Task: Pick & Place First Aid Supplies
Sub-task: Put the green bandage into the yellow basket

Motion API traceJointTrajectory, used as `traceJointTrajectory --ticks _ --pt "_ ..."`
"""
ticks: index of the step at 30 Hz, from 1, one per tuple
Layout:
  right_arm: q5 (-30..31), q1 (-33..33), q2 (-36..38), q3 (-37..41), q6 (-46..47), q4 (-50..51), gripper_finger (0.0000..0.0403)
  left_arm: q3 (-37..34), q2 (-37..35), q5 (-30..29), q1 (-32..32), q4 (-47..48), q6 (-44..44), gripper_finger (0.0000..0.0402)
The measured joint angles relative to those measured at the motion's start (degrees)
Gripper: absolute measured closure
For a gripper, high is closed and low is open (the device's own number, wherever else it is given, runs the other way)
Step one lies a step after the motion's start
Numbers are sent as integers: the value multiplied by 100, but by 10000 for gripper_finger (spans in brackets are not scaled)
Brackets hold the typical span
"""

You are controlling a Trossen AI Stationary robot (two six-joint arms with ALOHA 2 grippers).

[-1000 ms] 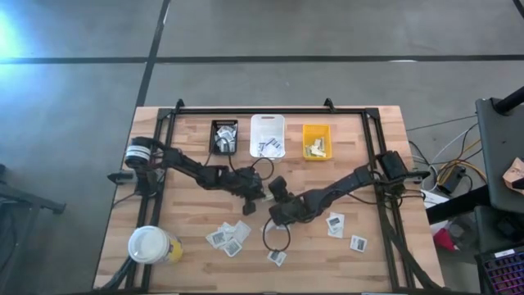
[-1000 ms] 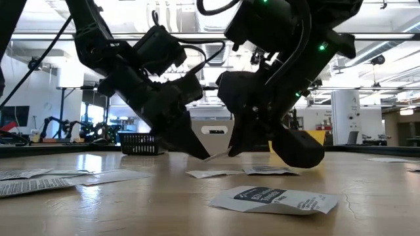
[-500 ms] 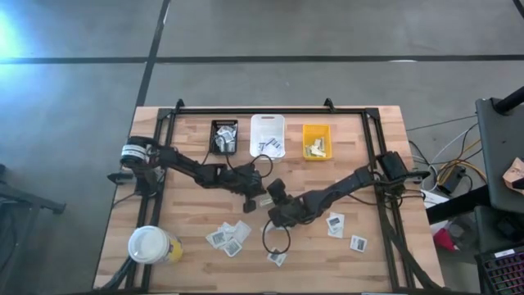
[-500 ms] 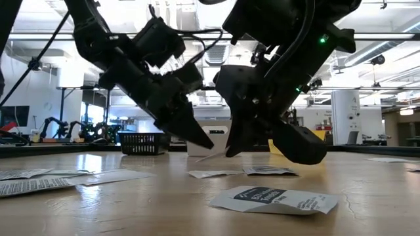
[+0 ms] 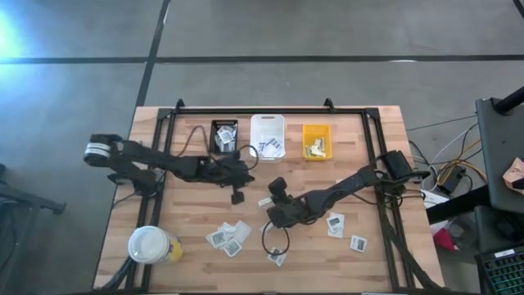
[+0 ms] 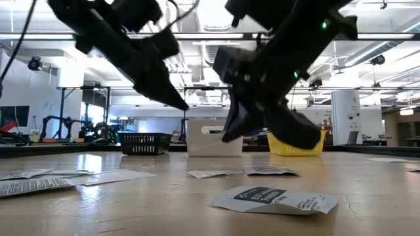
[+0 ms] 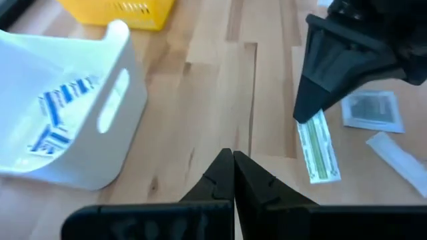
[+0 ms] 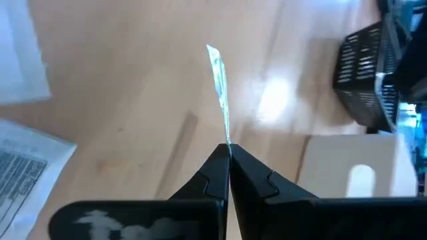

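Nearest to you, at the front part of the table, several white packets lie flat in a loose group, and the large white-lidded cup stands at the front left corner. Several more white packets lie toward the front right, apart from the group.

A little further in, near the middle of the table, your right gripper is clenched on one narrow yellow-green strip. In the right wrist view the strip stands out from between the closed fingertips, and in the left wrist view the same strip hangs from the dark tip above the wood. It is lifted from the table, not lying on it.

Just beside it, toward the back and left, your left gripper is also closed, fingertips together, with nothing between them. It is close to the white bin, which has blue-striped packets inside.

At the far side you see three bins in a row: the black bin on the left, the white bin in the middle, the yellow bin on the right.
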State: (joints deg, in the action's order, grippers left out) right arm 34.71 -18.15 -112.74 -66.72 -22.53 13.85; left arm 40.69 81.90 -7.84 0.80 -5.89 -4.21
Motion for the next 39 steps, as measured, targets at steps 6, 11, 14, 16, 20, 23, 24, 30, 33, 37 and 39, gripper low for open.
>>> traceJointTrajectory --ticks 6,11,14,16,20,23,24,30,33,37,39 --pt "3 0 364 14 247 280 395 -548 -908 -98 0 2 -54 401" --pt "294 5 674 35 353 400 395 -1040 -1532 -236 0 -231 -202 401" --pt "577 63 846 47 396 480 395 -1377 -1770 -235 0 -692 -227 401" --pt "694 145 961 48 491 486 395 -1578 -1890 -233 0 -990 -254 401" --pt "753 346 1207 76 767 693 395 -1838 -2013 -234 0 -1298 -340 401" --pt "753 487 1414 136 916 839 395 -1897 -2024 -232 0 -1363 -345 401" --pt "752 527 1496 168 966 864 395 -1929 -2024 -232 0 -1335 -350 401" --pt "749 782 2174 548 1420 1031 395 -1941 -1973 -232 0 -1363 -379 401" --pt "744 1006 2586 856 1857 1059 395 -1930 -1950 -232 0 -1381 -378 401" --pt "744 1416 3073 1318 2626 1177 395 -1935 -1937 -216 0 -1376 -358 401" --pt "719 1662 3260 1532 3094 1189 395 -1937 -1938 -216 0 -1360 -358 401"
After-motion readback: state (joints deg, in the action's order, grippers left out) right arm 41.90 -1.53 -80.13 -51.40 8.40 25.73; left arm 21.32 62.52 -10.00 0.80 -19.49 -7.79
